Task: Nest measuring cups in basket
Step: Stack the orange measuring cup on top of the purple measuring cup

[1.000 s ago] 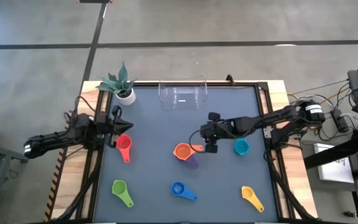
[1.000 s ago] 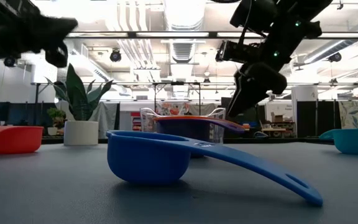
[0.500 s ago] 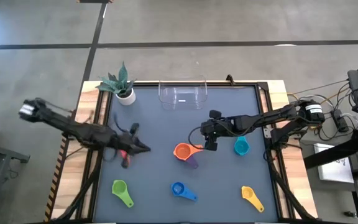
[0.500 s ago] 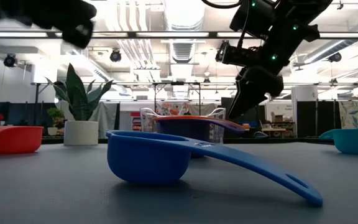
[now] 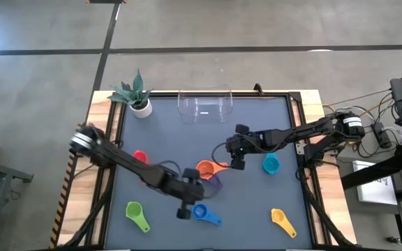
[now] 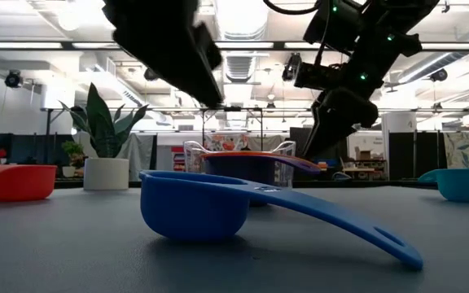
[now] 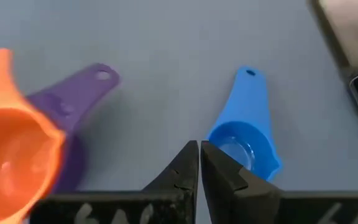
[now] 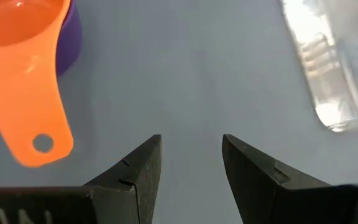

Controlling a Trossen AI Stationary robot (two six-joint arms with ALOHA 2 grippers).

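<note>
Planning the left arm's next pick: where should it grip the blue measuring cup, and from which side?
Grip the blue cup by its flat handle, which lies clear on the table pointing away from the orange cup and purple cup. Come straight down with the left gripper, now shut beside the bowl, jaws across the handle's width; the rounded bowl is likelier to slip.

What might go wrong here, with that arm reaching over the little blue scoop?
The left gripper is shut above the blue cup; if it drops without opening, it would likely shove the cup rather than grasp it. Its arm also crosses close to the orange cup sitting in the purple cup, so a sweep could knock that stack apart. The right gripper waits open nearby, so the arms might collide.
</note>
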